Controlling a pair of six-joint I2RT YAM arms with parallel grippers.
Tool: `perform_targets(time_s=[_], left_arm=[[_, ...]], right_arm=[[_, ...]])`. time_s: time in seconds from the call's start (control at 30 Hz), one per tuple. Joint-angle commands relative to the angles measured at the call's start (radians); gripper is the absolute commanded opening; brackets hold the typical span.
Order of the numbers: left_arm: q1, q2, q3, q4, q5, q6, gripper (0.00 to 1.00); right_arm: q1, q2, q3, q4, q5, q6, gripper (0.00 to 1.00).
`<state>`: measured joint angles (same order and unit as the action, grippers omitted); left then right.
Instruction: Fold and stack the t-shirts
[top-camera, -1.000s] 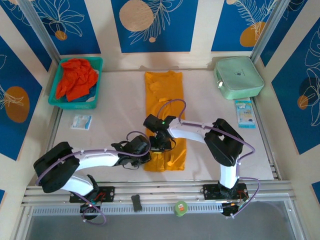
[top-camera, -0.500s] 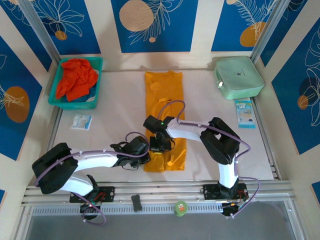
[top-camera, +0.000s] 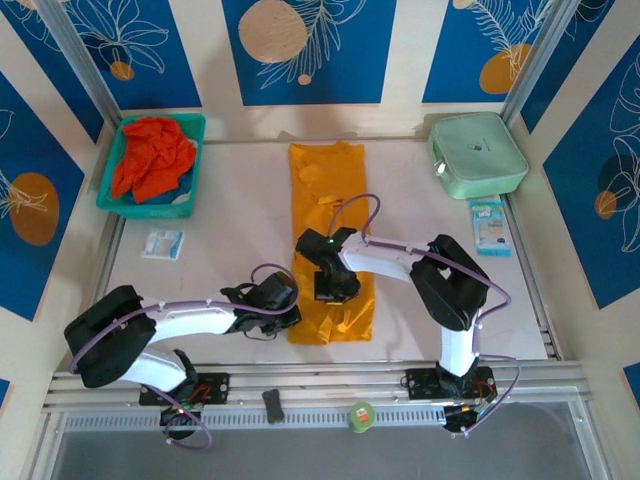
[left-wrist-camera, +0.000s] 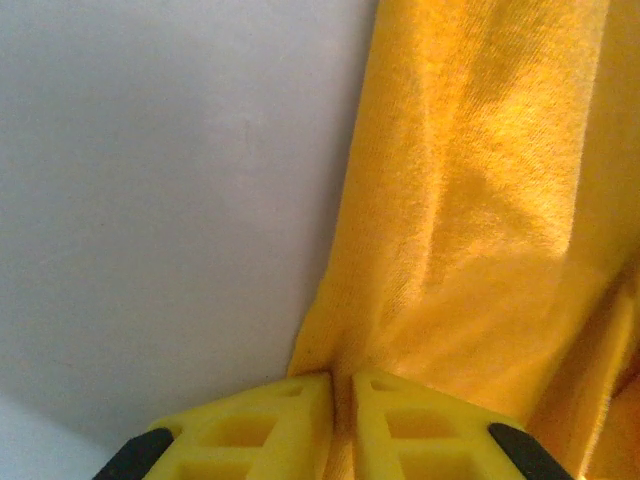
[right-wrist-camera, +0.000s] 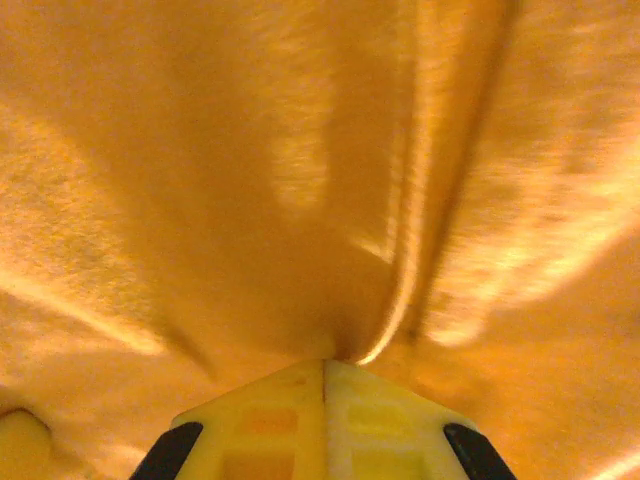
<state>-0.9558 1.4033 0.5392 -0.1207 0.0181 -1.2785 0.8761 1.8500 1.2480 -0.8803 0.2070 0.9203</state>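
Yellow-orange t-shirt (top-camera: 325, 200) lies lengthwise near-to-far, left gripper (left-wrist-camera: 342, 382) and right gripper (right-wrist-camera: 325, 365) both pinching its cloth.

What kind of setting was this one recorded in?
Most likely a purpose-built robot test booth, not a home laundry room: a white table boxed in by metal posts and printed blue panels, with a left arm and right arm bolted at its near edge, working a yellow shirt.

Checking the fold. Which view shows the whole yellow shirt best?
Top external: the yellow shirt lies as a long folded strip, both ends visible. The left wrist shows its edge pinched in the left end effector; the right wrist shows bunched cloth up close.
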Motion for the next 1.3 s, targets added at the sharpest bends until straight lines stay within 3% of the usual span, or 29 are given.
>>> perform_targets(time_s=[0.0, 0.3, 0.47, 0.53, 0.7, 0.8, 0.83, 0.9, 1.0, 1.1, 1.17, 1.27], left_arm=[[-0.009, 0.047, -0.072, -0.256, -0.016, -0.008, 0.19], [-0.009, 0.025, -0.065, -0.291, -0.024, -0.008, 0.19], [-0.009, -0.056, -0.031, -0.414, -0.075, 0.019, 0.23], [-0.009, -0.115, 0.001, -0.453, -0.115, 0.054, 0.32], [-0.009, -0.259, 0.106, -0.448, -0.232, 0.220, 0.70], [-0.008, -0.314, 0.187, -0.425, -0.313, 0.353, 0.97], [-0.006, -0.326, 0.218, -0.422, -0.344, 0.402, 1.00], [-0.003, -0.341, 0.286, -0.422, -0.396, 0.501, 1.00], [0.001, -0.348, 0.387, -0.447, -0.474, 0.652, 1.00], [0.006, -0.360, 0.460, -0.478, -0.548, 0.784, 1.00], [0.014, -0.381, 0.483, -0.485, -0.598, 0.842, 1.00], [0.048, -0.418, 0.480, -0.495, -0.624, 0.843, 1.00]], right_arm=[[-0.005, -0.072, 0.010, -0.080, 0.037, -0.017, 0.00], [-0.005, -0.090, 0.014, -0.049, -0.062, -0.040, 0.00], [-0.024, -0.195, -0.042, -0.015, -0.058, -0.139, 0.00], [-0.038, -0.277, -0.070, 0.006, -0.034, -0.215, 0.04], [-0.075, -0.527, -0.102, 0.072, 0.047, -0.448, 0.25], [-0.086, -0.667, -0.118, 0.146, 0.120, -0.571, 0.39], [-0.097, -0.706, -0.125, 0.171, 0.129, -0.604, 0.48], [-0.125, -0.769, -0.151, 0.223, 0.101, -0.699, 0.63], [-0.143, -0.835, -0.227, 0.253, -0.053, -1.010, 0.63], [-0.110, -0.868, -0.294, 0.219, -0.023, -1.278, 0.62], [-0.128, -0.861, -0.311, 0.234, 0.068, -1.303, 0.65], [-0.256, -0.791, -0.258, 0.244, 0.010, -1.139, 0.60]])
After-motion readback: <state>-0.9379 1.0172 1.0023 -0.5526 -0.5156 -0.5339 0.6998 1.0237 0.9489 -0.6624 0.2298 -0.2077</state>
